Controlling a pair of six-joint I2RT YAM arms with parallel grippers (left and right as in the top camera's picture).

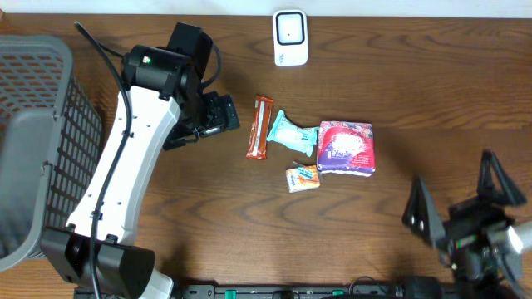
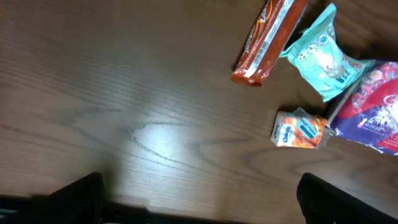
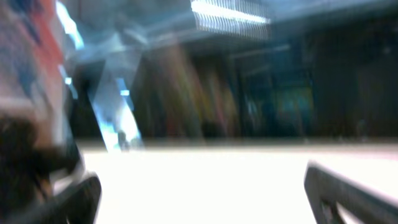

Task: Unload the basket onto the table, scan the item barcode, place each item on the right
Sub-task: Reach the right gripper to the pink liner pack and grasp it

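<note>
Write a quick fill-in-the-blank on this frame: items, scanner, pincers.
1. ____ packaged items lie clustered on the table, the snack bar leftmost.
2. The white scanner stands near the table's ____ edge, seen from the robot.
3. The left pincer and the right pincer are both ____, holding nothing.

Missing words: four; far; open.

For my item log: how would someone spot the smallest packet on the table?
Below the white scanner at the table's far edge lies a cluster of four snacks. The small orange packet sits at its near edge, in front of the teal pouch and against the purple pack's corner; it is far smaller than the other three.
</note>
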